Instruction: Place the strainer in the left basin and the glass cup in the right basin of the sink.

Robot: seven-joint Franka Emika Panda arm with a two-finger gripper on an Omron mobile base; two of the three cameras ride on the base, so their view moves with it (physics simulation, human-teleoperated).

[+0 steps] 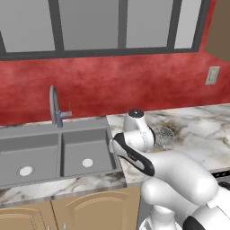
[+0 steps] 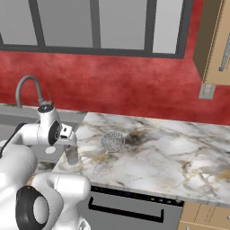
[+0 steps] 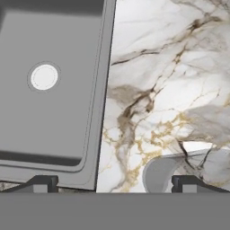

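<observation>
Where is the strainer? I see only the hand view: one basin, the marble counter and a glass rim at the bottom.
Observer: The strainer lies on the counter, to the right of the glass cup and apart from it.
Operator: Does the cup stand upright?
Observer: Yes, it stands upright on the counter beside the right edge of the sink, close under the gripper, whose jaws are open.
Operator: Which basin am I looking at?
Observer: That is the right basin. The left basin lies across the divider, and the faucet rises behind the divider.
</observation>
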